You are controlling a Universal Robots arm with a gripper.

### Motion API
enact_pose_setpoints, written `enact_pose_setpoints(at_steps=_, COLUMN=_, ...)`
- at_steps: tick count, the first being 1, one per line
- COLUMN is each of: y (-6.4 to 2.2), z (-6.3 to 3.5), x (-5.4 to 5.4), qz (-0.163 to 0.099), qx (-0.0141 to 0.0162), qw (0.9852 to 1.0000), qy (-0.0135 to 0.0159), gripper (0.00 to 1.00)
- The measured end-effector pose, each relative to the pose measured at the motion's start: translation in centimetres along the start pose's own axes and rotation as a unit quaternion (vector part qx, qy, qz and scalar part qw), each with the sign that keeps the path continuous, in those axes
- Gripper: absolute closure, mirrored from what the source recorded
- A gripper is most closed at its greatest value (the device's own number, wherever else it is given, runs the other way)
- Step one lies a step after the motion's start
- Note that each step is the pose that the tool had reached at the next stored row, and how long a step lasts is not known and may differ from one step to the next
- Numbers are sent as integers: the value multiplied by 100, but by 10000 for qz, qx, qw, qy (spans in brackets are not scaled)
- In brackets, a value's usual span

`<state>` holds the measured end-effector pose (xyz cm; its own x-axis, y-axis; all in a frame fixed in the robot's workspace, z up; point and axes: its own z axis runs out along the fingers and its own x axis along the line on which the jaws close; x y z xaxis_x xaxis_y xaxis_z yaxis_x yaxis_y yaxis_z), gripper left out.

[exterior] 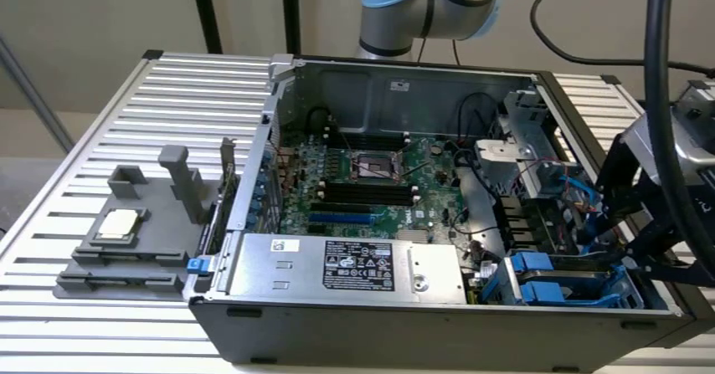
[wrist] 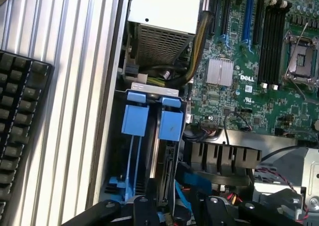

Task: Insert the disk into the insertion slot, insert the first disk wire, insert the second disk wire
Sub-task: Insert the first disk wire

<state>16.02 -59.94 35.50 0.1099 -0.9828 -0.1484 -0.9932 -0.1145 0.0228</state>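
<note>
The insertion slot (exterior: 505, 284) is the blue-grey cage in the open computer case's near corner, at the exterior view's right. The disk (wrist: 164, 168) stands on edge inside the slot (wrist: 118, 136), and its carrier's two bright blue tabs (wrist: 152, 120) show at one end (exterior: 545, 284). My gripper (wrist: 177, 206) hovers at the disk's other end, open, its black fingers (wrist: 140, 207) standing apart with nothing clamped between them. In the exterior view the gripper's fingers sit just inside the case's right wall. A loose blue cable (wrist: 188, 183) lies beside the disk's connector end.
A silver power-supply box (exterior: 347, 265) with a black label fills the case's front. The green motherboard (exterior: 369, 181) lies behind it. A black fan shroud (wrist: 222, 158) sits close to the slot. Outside the case are a grey fixture (exterior: 129, 240) and a keyboard (wrist: 20, 131).
</note>
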Motion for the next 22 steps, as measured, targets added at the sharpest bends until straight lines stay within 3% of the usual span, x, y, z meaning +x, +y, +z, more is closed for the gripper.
enact_pose_setpoints(at_steps=10, y=-124, z=15, x=86, qz=-13, qx=-53, qw=10000, qy=-77, gripper=60)
enact_pose_setpoints(at_steps=15, y=-137, z=28, x=89, qz=-88, qx=-61, qw=9998, qy=-185, gripper=60)
enact_pose_setpoints(at_steps=22, y=-174, z=66, x=99, qz=-233, qx=-72, qw=9993, qy=-284, gripper=60)
